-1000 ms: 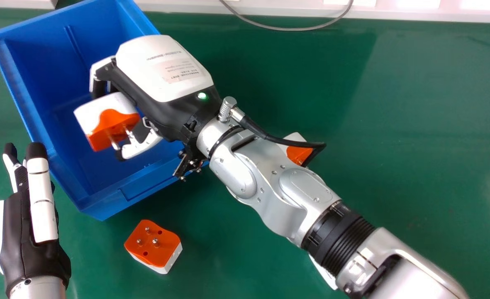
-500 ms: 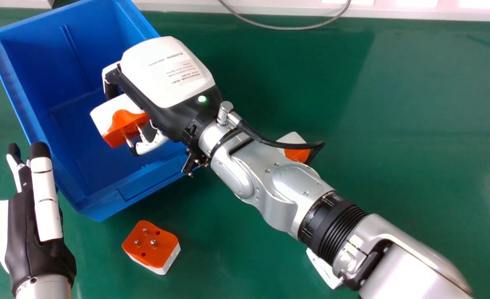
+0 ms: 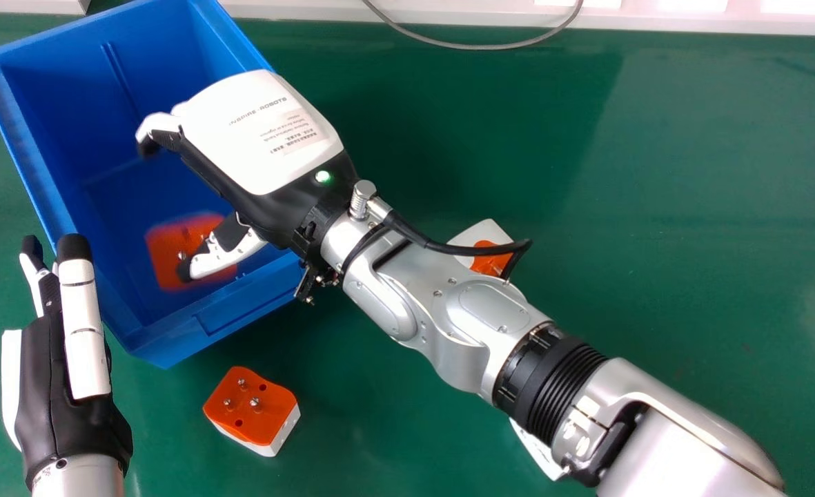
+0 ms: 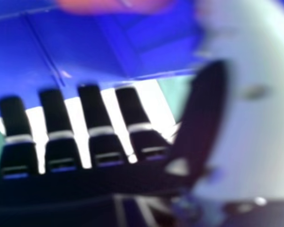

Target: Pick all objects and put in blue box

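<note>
Our right hand point(image 3: 259, 134) has its fingers parted wide from the thumb, with nothing held between them, above the near half of the open blue plastic box point(image 3: 7, 103). Below the thumb lies a blurred orange block with metal pins point(image 3: 165, 259), within the box's walls toward its near edge; we cannot tell whether it touches the floor. Our left hand point(image 3: 62, 414), fingers straight, is just beside the box's left edge.

On the green desk point(image 3: 690, 207), just off the box's near corner, sits an orange-and-white plug adapter point(image 3: 252, 407), its metal pins upward. Farther right, a second white-and-orange adapter point(image 3: 488, 235) is partly hidden by our silver right forearm point(image 3: 455, 345) and its black cable point(image 3: 442, 246). Nearer us, a white piece point(image 3: 537, 449) pokes out from under that arm, too covered to identify. Along the desk's far edge runs a white ledge point(image 3: 655, 17), with a thin grey cable point(image 3: 483, 47) curving down beside it.
</note>
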{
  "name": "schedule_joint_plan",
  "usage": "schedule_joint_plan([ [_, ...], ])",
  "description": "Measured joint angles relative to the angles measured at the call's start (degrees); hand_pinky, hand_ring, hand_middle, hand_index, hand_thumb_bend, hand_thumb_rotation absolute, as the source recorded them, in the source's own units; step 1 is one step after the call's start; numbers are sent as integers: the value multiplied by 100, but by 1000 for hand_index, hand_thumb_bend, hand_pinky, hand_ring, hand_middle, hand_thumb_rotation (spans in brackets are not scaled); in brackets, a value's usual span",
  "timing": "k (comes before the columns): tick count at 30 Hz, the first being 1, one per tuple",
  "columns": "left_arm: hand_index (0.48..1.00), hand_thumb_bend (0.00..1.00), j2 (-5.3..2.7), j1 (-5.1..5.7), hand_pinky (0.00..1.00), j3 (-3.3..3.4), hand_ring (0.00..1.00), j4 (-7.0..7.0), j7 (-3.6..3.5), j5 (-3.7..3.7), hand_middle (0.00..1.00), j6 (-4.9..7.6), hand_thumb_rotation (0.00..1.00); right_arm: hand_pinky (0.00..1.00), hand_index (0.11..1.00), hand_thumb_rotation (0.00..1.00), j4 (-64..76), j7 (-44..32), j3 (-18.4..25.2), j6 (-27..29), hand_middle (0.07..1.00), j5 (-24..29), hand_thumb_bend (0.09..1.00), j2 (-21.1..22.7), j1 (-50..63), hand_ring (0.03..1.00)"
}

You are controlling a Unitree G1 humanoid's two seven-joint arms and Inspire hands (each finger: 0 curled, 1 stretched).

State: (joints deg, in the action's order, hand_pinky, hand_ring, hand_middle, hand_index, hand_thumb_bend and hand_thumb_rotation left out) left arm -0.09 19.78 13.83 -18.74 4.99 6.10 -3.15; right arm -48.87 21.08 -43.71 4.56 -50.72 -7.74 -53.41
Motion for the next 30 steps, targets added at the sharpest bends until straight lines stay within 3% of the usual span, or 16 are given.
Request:
schedule_joint_plan([
  [16, 1000, 581, 31, -17, 1000, 32, 1000, 21, 1, 2, 1000, 38, 1000, 977, 1000, 792, 917, -12, -38, -112, 1000, -101, 655, 32, 326, 1000],
  [22, 1000, 582, 61, -20, 1000, 74, 1000, 27, -5, 5, 1000, 96, 1000, 993, 1000, 792, 2265, -249, 38, 14, 1000, -67, 589, 454, 1284, 1000],
  [26, 1000, 583, 64, -33, 1000, 57, 1000, 24, -41, 6, 1000, 93, 1000, 997, 1000, 791, 3187, -354, 164, 119, 1000, -36, 583, 758, 1896, 1000],
  [30, 1000, 583, 74, -23, 1000, 124, 1000, 32, -63, 11, 1000, 61, 1000, 1000, 1000, 794, 4469, -415, 336, 290, 1000, 33, 549, 1257, 2969, 1000],
])
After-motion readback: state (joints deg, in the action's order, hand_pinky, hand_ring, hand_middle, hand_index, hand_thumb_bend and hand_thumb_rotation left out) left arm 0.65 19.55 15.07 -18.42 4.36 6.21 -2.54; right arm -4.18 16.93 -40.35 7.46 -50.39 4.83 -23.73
